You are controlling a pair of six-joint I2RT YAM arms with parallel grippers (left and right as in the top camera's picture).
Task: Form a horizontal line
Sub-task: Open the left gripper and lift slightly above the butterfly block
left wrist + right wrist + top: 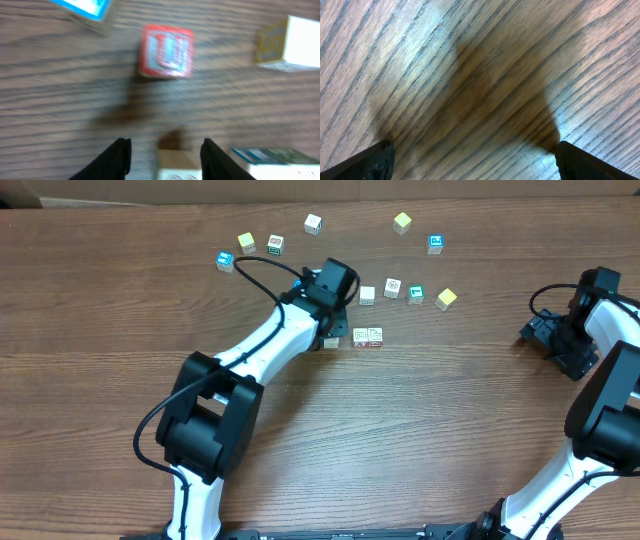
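Note:
Two whitish cubes with red print [367, 337] sit touching in a short row at mid-table. Left of them, across a small gap, a pale cube [329, 341] lies under my left gripper [332, 327]. The blurred left wrist view shows that cube [177, 165] between the fingers of my left gripper [165, 146], against the right finger, with a gap on the left side. The jaws stand open around it. A red-printed cube [166, 51] lies ahead. My right gripper [472, 148] is wide open over bare wood, at the right edge [553, 340].
Loose cubes lie behind the row: white ones [367, 295] [392, 287], a teal one [416, 294], yellow ones [446, 299] [402, 222] [246, 242], blue ones [435, 244] [225, 261], and more white ones [313, 223] [275, 245]. Two white-topped cubes sit beside my left gripper's right finger.

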